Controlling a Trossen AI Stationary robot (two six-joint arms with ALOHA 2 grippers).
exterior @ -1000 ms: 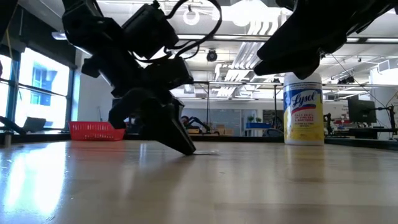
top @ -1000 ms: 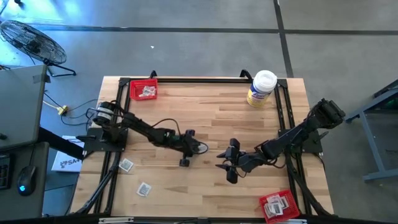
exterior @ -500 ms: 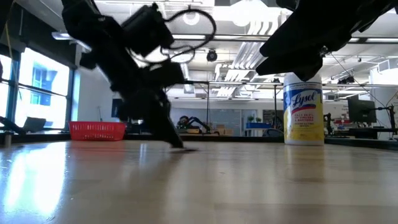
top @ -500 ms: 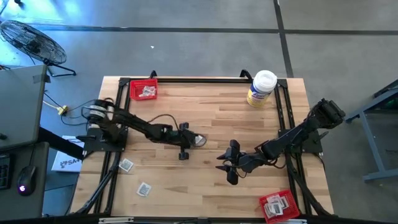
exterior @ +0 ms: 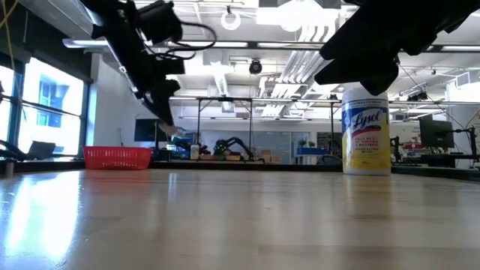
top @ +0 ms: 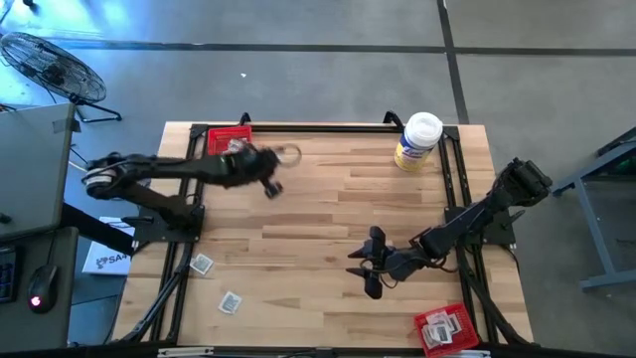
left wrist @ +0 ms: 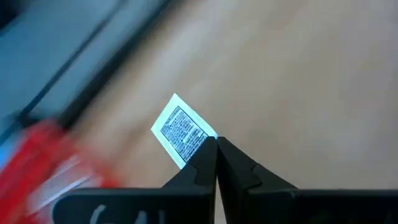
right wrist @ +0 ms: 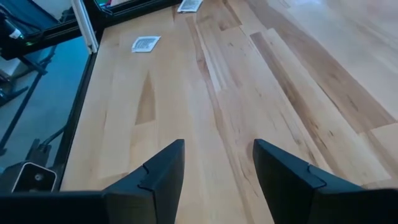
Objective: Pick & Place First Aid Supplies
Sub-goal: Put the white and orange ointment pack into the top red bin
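Since half a second ago, we see the small flat white packet with dark print carried from the middle of the table up toward the far left corner, and it now hangs short of the red mesh tray, still over the bare wood. The left gripper pinches this packet by one corner, its two dark fingers pressed together on it. The left wrist view makes that grip plain, while the high view gives only a pale blur at the gripper's tip and the low view shows the arm lifted above the tabletop.

In the high view, two more white square packets lie on the light wooden table near its front left edge, and a second red tray at the front right corner holds several others; the far tray also has packets in it. The right wrist view catches the two loose packets far off, one cut off by the frame edge.

The right gripper hovers low over the table right of centre, its fingers about half open and holding nothing. The white-lidded, yellow-labelled tub of wipes stands upright at the far right.
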